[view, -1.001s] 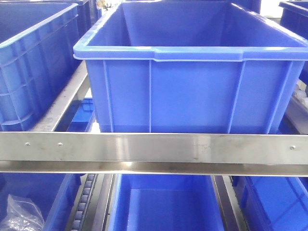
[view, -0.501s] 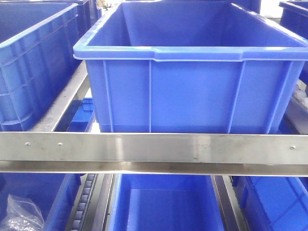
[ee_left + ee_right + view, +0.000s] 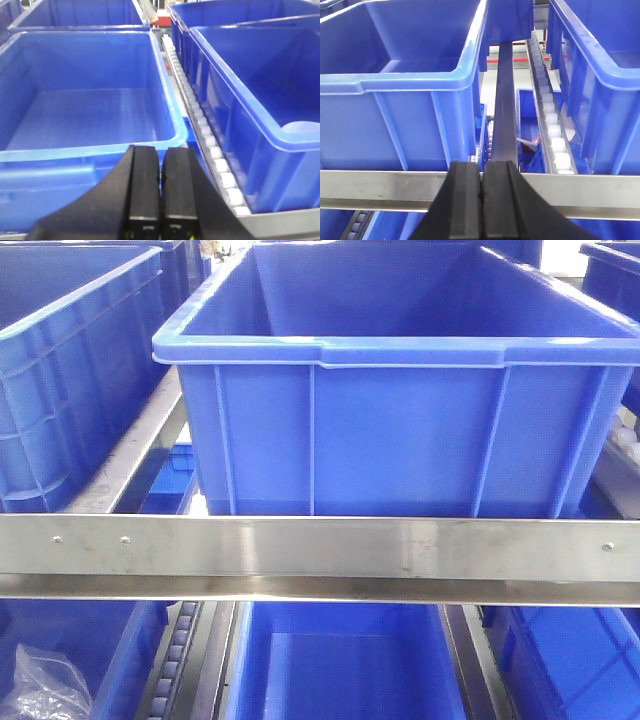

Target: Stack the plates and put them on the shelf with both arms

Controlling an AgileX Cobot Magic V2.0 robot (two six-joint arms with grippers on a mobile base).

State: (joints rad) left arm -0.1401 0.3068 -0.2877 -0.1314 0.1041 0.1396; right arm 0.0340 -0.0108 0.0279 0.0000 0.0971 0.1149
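No plates show in any view. The shelf's brushed steel front rail [image 3: 320, 550] runs across the front view with small screws in it, and the right wrist view shows the rail [image 3: 385, 187] again. In the left wrist view my left gripper [image 3: 160, 150] is shut with nothing between its black fingers, and it hangs over the near rim of a blue crate [image 3: 90, 150]. My right gripper [image 3: 481, 167] is also shut and empty, in front of the rail and in line with a steel divider bar [image 3: 505, 100].
Big blue plastic crates [image 3: 400, 390] fill the upper shelf level, and more crates [image 3: 340, 670] sit below the rail. White roller tracks [image 3: 200, 115] [image 3: 552, 125] run between the crates. A pale rounded shape [image 3: 302, 127] lies inside the right crate. A clear plastic bag [image 3: 40, 685] sits lower left.
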